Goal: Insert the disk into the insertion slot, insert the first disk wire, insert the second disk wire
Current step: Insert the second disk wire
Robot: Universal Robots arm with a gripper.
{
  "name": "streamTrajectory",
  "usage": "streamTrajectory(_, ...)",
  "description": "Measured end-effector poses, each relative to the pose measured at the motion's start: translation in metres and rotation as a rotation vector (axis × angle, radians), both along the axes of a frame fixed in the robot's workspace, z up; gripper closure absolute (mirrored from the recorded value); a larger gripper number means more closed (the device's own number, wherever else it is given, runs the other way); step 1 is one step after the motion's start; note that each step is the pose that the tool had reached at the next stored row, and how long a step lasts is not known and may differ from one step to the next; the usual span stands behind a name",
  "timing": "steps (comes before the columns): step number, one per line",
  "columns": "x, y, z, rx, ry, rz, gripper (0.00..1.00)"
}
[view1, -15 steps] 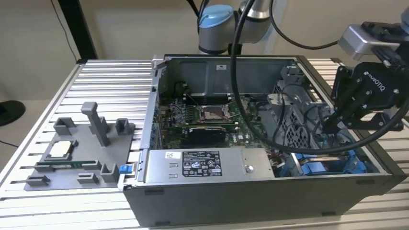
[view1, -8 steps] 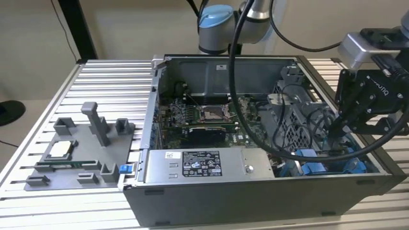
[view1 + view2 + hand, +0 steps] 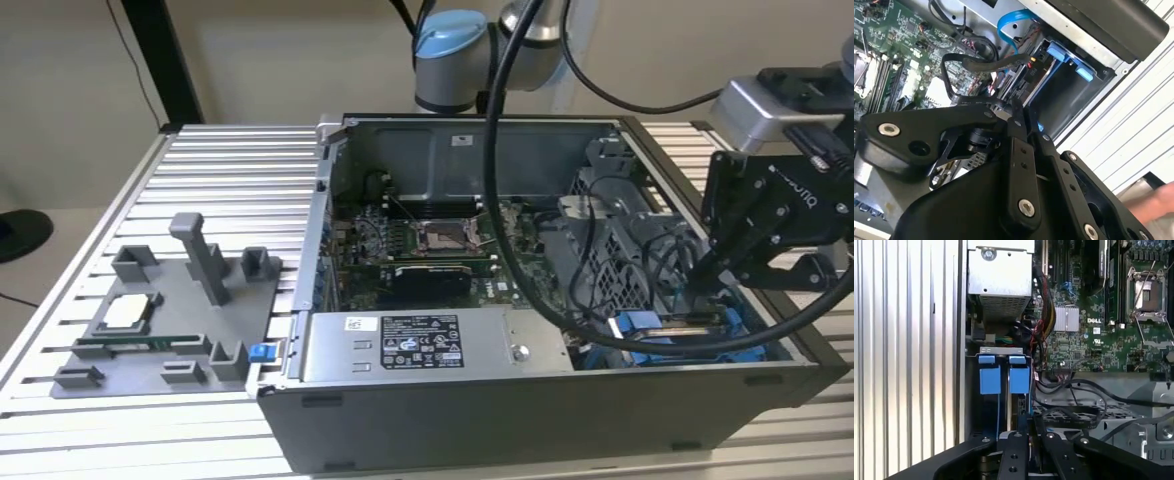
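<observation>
Disk (image 3: 1017, 409) sits edge-on in insertion slot (image 3: 1004, 350), one bay in from case wall (image 3: 961, 365). The neighbouring bay (image 3: 988, 412) is open. Gripper (image 3: 1032, 426) is at the disk's edge, jaws pinched together; can't tell if anything's between them. Black cables (image 3: 1079, 390) crowd the motherboard side.

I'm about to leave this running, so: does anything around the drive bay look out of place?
Nothing looks damaged. A black cable loops loose near the insertion slot, close by the tool, and a blurred shape, possibly a hand, sits over the table.
</observation>
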State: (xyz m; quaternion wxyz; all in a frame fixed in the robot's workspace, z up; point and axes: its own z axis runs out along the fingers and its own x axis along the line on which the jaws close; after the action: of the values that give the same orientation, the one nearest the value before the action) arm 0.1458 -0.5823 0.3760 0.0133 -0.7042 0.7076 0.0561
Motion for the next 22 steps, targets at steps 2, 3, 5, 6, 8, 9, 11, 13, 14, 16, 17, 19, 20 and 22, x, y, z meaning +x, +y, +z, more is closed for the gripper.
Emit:
streamTrajectory(2,0.000,0.0000,-0.0006,-0.0042,-0.0142,0.008,1.00)
streamTrajectory(3,0.000,0.0000,-0.0012,-0.0051,-0.0214,0.009,1.00)
streamTrajectory(5,-0.002,0.0000,-0.0032,-0.0055,-0.0297,0.010,1.00)
streamTrajectory(6,-0.002,0.0000,-0.0046,-0.0061,-0.0314,0.010,1.00)
streamTrajectory(8,-0.003,0.0000,-0.0082,-0.0069,-0.0343,0.010,1.00)
streamTrajectory(9,-0.003,0.0001,-0.0099,-0.0074,-0.0356,0.010,1.00)
streamTrajectory(11,-0.003,0.0002,-0.0134,-0.0082,-0.0380,0.010,1.00)
streamTrajectory(13,-0.003,0.0004,-0.0166,-0.0090,-0.0398,0.010,1.00)
streamTrajectory(14,-0.003,0.0005,-0.0171,-0.0092,-0.0405,0.010,1.00)
streamTrajectory(16,-0.003,0.0004,-0.0171,-0.0093,-0.0407,0.010,1.00)
streamTrajectory(17,-0.003,0.0004,-0.0171,-0.0093,-0.0408,0.010,1.00)
streamTrajectory(19,-0.003,0.0004,-0.0172,-0.0092,-0.0408,0.010,1.00)
streamTrajectory(20,-0.003,0.0005,-0.0175,-0.0091,-0.0409,0.010,1.00)
streamTrajectory(22,-0.003,0.0009,-0.0187,-0.0091,-0.0413,0.010,1.00)
